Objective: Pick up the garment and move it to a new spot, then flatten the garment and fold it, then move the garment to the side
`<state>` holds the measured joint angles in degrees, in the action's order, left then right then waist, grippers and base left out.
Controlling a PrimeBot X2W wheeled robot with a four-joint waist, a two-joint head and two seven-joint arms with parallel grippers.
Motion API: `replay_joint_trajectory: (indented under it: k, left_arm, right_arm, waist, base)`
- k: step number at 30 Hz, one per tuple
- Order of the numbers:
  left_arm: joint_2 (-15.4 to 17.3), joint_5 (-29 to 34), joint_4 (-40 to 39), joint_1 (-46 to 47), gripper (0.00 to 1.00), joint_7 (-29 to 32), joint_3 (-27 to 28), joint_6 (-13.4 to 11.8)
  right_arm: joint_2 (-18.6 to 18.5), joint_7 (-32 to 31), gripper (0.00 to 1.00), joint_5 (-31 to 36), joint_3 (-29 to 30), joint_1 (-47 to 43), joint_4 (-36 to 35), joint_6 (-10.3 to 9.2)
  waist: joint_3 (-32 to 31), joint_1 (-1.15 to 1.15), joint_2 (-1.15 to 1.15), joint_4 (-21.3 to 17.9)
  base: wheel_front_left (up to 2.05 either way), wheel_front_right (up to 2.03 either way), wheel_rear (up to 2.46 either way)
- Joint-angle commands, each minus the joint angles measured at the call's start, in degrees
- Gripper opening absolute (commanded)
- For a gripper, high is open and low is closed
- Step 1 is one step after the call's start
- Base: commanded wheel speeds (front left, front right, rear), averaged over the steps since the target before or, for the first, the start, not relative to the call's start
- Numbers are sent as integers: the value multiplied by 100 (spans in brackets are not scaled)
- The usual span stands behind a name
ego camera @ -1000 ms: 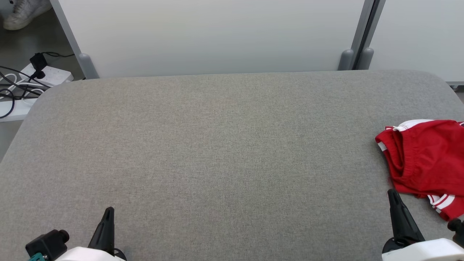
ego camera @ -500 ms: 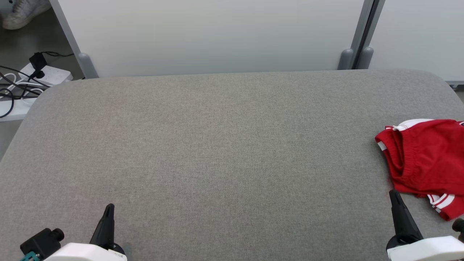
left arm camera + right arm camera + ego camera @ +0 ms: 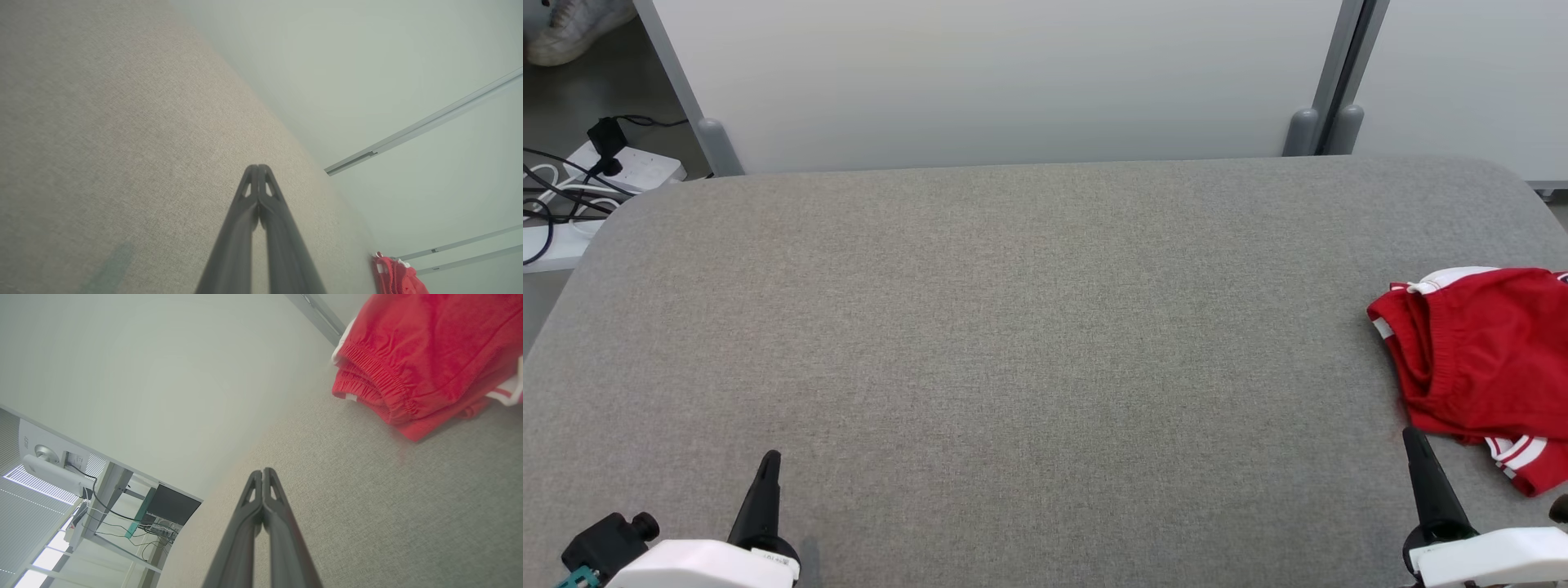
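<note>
Right tool (image 3: pixel 1415 445) pinched closed, empty, just beside red garment (image 3: pixel 1474 351) bunched at tabletop (image 3: pixel 1029 327) right edge; left tool (image 3: pixel 766 472) closed too, well apart; best open right wide, nip waistband (image 3: pixel 380 375), lift clear

Grey fabric-covered table (image 3: pixel 1013 327); folded red garment (image 3: pixel 1478 351) lying at its right edge, toward the near corner.

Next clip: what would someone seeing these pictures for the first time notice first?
The red garment with white trim, bunched at the right edge of the grey padded table, stands out at once. Next come the left gripper and right gripper at the near edge, jaws shut, neither touching it; the right one is close beside it.
</note>
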<state>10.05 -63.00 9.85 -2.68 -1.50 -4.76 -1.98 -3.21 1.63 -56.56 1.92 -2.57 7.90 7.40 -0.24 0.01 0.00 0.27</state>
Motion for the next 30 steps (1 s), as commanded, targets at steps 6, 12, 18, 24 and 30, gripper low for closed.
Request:
replay_joint_trajectory:
  k: [6,12,18,24,30]
  left_arm:
    - [-3,-403,-57,422,0,83,273,166]
    - [-85,-720,2,479,0,166,371,262]
    - [-168,-1038,61,536,0,248,469,359]
    - [-251,-1355,120,593,0,331,568,456]
    - [-333,-1668,178,649,0,413,666,552]
  right_arm:
    - [-108,-93,0,-516,8,362,-56,6]
    - [-113,-157,0,-920,32,422,24,6]
    - [-118,-221,0,-1322,58,483,105,7]
    - [-121,-286,0,-1723,84,544,186,7]
    - [-124,-352,0,-2120,112,605,266,7]
  waist:
    - [5,0,0,-3]
    - [9,0,0,-6]
    - [14,0,0,-9]
    - [18,0,0,-12]
    - [23,0,0,-15]
  base:
    - [0,0,0]
    - [0,0,0]
    - [0,0,0]
    - [0,0,0]
    - [0,0,0]
